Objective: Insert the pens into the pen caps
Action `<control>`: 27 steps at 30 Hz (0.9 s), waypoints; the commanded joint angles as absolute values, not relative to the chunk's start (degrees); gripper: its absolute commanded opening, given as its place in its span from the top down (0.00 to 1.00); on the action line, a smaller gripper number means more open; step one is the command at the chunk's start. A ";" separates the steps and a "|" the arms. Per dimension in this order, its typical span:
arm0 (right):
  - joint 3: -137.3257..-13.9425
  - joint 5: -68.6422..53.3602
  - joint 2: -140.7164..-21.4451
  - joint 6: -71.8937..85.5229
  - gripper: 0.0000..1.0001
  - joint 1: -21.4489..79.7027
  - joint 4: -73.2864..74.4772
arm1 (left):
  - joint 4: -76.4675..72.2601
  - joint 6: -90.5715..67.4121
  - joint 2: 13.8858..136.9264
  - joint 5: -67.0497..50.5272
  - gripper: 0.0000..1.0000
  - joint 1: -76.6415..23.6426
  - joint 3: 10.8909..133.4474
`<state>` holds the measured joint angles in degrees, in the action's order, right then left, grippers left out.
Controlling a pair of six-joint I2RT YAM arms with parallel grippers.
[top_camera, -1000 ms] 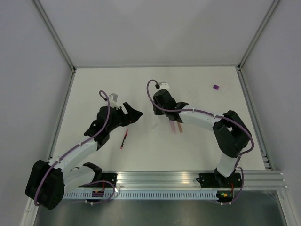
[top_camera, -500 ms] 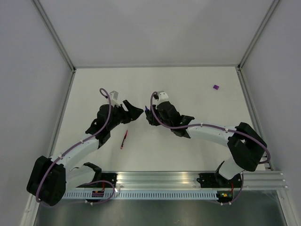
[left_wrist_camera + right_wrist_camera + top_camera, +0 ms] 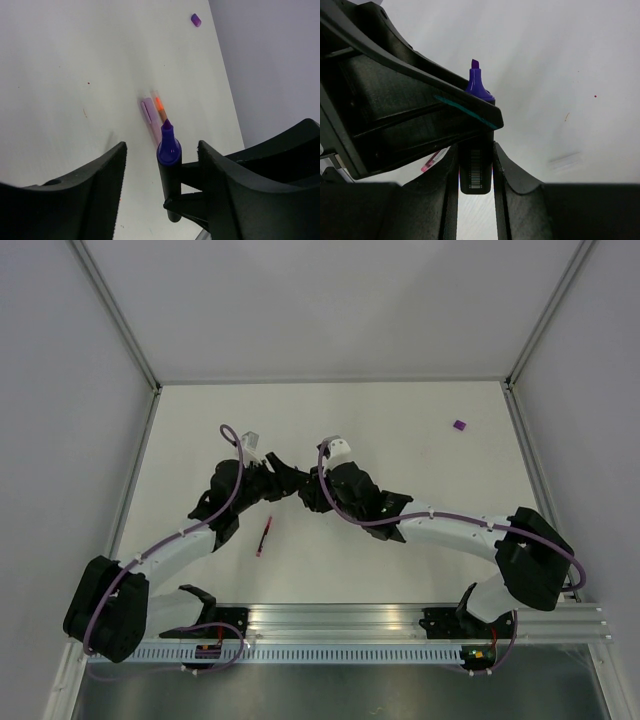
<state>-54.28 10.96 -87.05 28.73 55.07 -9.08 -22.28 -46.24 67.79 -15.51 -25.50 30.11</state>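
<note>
My right gripper (image 3: pixel 475 150) is shut on the stubby black marker (image 3: pixel 476 172), whose purple tip (image 3: pixel 479 86) points up and away. In the left wrist view the same marker (image 3: pixel 169 172) stands upright between the fingers of my left gripper (image 3: pixel 161 147), which is open with a gap on each side. The two grippers meet at mid-table (image 3: pixel 298 484). A pale pink-lilac pen (image 3: pixel 149 116) and an orange pen (image 3: pixel 160 108) lie side by side on the table beyond. A thin red pen (image 3: pixel 264 536) lies by the left arm. A purple cap (image 3: pixel 459 425) sits at the far right.
The white table (image 3: pixel 420 450) is walled by grey panels, with an aluminium rail (image 3: pixel 400 620) along the near edge. The right arm's forearm (image 3: pixel 440 525) stretches across the middle right, and it hides the pink and orange pens from above.
The right gripper has carried the marker leftward into the left gripper's fingers. The left gripper has moved right toward it, and its jaws have narrowed.
</note>
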 commanded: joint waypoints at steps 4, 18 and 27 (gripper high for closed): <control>-56.51 12.65 -84.99 29.44 1.00 56.16 -11.95 | -29.08 -48.25 68.73 -20.03 0.62 -25.40 29.01; -45.29 -6.21 -76.57 24.52 0.35 56.25 -19.06 | -37.08 -48.87 63.55 -37.86 0.98 -23.82 29.00; -37.27 -15.82 -71.72 27.60 0.55 56.25 -31.98 | -45.42 -49.56 56.60 -48.33 0.98 -23.64 27.78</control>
